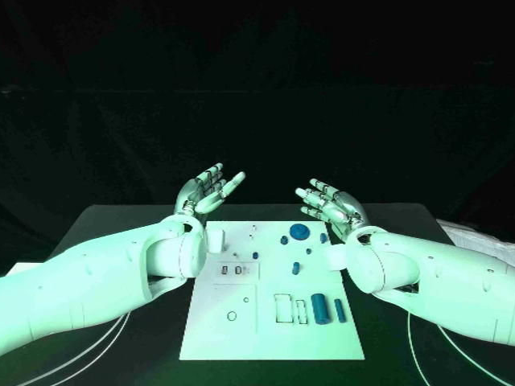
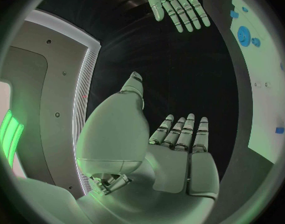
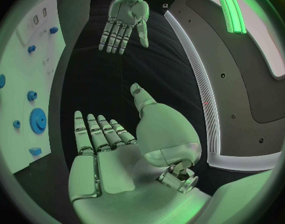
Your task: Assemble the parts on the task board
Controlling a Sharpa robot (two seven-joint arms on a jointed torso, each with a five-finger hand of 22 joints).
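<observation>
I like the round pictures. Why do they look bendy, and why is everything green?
Green light falls on the whole scene, so in the head view the white board and both arms look greenish. The two wrist views come through fisheye lenses: straight things curve, like the board's edge in the left wrist view. The left hand and right hand look huge because they are nearest their own cameras.

No legible text, labels, brand marks or numbers, task board point(image 1: 212, 338) printed with outline shapes only, no characters readable on them, nothing written on bench point(image 1: 107, 221)
</observation>
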